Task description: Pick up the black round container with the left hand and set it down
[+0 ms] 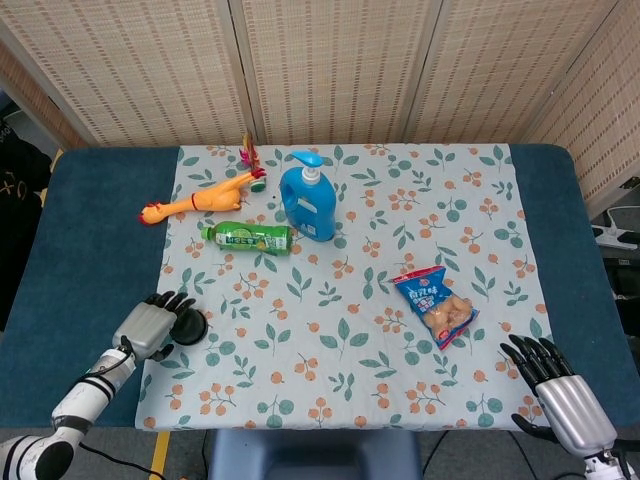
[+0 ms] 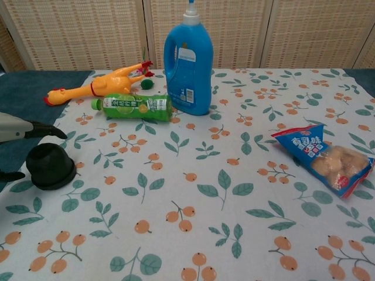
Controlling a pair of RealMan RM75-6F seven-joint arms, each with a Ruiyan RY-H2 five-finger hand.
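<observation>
Silver hands [image 1: 150,328] with black fingers [image 1: 533,352]
</observation>
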